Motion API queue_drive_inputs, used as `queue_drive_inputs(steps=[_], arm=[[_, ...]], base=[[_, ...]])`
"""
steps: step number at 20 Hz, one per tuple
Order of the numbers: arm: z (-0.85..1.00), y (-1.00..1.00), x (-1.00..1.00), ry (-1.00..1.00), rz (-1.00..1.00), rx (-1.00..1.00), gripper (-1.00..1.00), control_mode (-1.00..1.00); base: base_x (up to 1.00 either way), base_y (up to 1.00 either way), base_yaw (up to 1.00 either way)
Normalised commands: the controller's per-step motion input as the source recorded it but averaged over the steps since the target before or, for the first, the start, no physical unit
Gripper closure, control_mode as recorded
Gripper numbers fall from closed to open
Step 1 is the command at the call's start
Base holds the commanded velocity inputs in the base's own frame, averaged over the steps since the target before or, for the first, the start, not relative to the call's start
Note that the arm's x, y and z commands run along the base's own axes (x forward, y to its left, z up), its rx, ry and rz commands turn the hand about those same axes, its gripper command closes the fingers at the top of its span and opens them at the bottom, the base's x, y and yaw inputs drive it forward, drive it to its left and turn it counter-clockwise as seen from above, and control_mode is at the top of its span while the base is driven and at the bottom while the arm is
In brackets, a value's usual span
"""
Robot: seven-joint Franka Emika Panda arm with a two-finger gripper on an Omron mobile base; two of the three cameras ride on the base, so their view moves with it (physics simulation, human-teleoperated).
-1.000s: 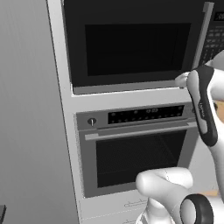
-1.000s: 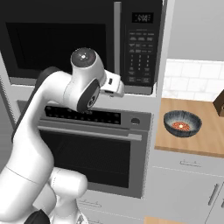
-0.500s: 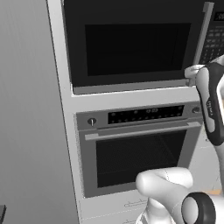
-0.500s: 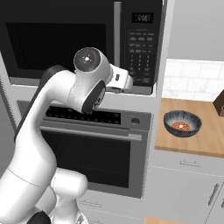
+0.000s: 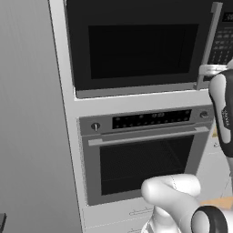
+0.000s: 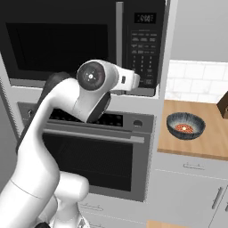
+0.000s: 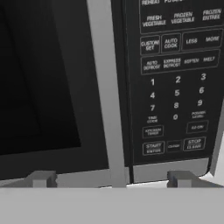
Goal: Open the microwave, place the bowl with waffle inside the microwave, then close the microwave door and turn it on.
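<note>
Kitchen wall unit: fingers [image 7: 111,178] wide open, empty, still short of microwave door [image 7: 48,87] handle [image 7: 107,100].

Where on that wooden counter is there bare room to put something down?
The wooden counter is bare in front of the small dark blue-grey bowl and left of it, up to the cabinet wall. Its far right corner holds a dark brown object.

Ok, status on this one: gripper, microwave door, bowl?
Gripper open, empty, still short of the door handle. Microwave door shut. Bowl on the wooden counter, untouched. Nothing in the way.
</note>
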Motion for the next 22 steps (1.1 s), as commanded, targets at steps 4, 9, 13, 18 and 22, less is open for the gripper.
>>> queue_drive_inputs(steps=[4, 9, 13, 18, 22], arm=[[0.05, 0.01, 0.05, -0.22, 0.00, -0.02, -1.00, -1.00], [0.18, 0.00, 0.08, -0.12, 0.00, -0.01, -1.00, -1.00], [0.34, 0.00, 0.23, -0.05, 0.00, 0.00, -1.00, -1.00], [0.27, -0.02, 0.25, -0.04, 0.00, 0.00, -1.00, -1.00], [0.01, -0.06, 0.22, 0.00, 0.00, 0.00, -1.00, -1.00]], base=[[0.00, 0.00, 0.00], [0.00, 0.00, 0.00], [0.00, 0.00, 0.00], [0.00, 0.00, 0.00], [0.00, 0.00, 0.00]])
